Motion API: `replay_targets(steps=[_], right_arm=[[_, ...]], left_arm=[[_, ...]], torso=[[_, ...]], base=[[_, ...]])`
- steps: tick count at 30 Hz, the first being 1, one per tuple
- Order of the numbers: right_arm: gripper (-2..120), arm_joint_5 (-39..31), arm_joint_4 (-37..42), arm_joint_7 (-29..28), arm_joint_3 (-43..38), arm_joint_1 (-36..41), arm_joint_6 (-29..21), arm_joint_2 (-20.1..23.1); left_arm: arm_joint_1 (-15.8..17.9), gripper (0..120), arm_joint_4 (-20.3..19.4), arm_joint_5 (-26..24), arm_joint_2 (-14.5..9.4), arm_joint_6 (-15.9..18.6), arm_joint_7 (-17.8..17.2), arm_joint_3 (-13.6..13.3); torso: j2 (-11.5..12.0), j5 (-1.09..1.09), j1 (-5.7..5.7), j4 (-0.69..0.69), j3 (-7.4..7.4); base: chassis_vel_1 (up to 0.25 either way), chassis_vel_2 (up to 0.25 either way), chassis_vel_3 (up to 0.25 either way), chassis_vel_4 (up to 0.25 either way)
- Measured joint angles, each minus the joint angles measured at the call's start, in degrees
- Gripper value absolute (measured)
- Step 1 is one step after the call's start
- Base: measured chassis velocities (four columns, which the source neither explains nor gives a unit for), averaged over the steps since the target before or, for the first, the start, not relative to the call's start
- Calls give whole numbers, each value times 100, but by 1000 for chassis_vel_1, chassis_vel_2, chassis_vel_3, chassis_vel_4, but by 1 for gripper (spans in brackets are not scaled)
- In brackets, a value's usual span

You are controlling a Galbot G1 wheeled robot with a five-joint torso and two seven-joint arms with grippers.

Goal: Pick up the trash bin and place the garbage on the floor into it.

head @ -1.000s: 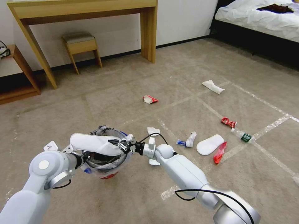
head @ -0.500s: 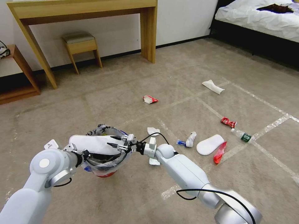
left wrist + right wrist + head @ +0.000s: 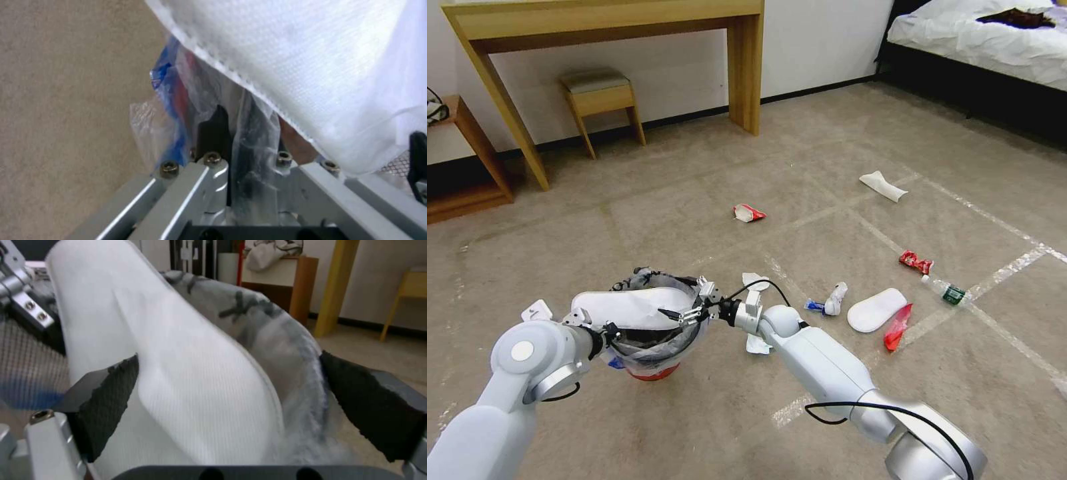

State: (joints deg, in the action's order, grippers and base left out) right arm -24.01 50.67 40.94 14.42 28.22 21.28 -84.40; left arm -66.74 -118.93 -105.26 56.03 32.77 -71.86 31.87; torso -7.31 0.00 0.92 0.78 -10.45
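Slipper (image 3: 627,308) looks light and floppy (release over bin (image 3: 654,347)): right gripper (image 3: 684,312) jaws apart, left gripper (image 3: 602,331) clamps the rim.

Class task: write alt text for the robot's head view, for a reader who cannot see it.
A white slipper lies across the trash bin, which the left gripper holds by its rim; the right gripper is open beside it. More garbage dots the floor.

No legible text or labels.
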Motion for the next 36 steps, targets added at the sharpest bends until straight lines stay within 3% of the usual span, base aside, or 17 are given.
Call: replay_targets(steps=[17,22,36], right_arm=[[100,-892,402,176,-259,-149,25,119],[100,-1456,783,154,-501,-209,-96,164],[100,-1615,1126,-118,-1172,-361,-219,509]], left_arm=[[-36,4,158,222,-4,71,12,-119],[-38,4,250,255,-1,94,7,-166],[-40,4,340,280,-39,107,4,-214]], torso=[[0,0,0,0,0],[0,0,0,-1,0],[0,0,0,-1,0]], base=[[0,0,0,0],[0,0,0,0],[0,0,0,0]])
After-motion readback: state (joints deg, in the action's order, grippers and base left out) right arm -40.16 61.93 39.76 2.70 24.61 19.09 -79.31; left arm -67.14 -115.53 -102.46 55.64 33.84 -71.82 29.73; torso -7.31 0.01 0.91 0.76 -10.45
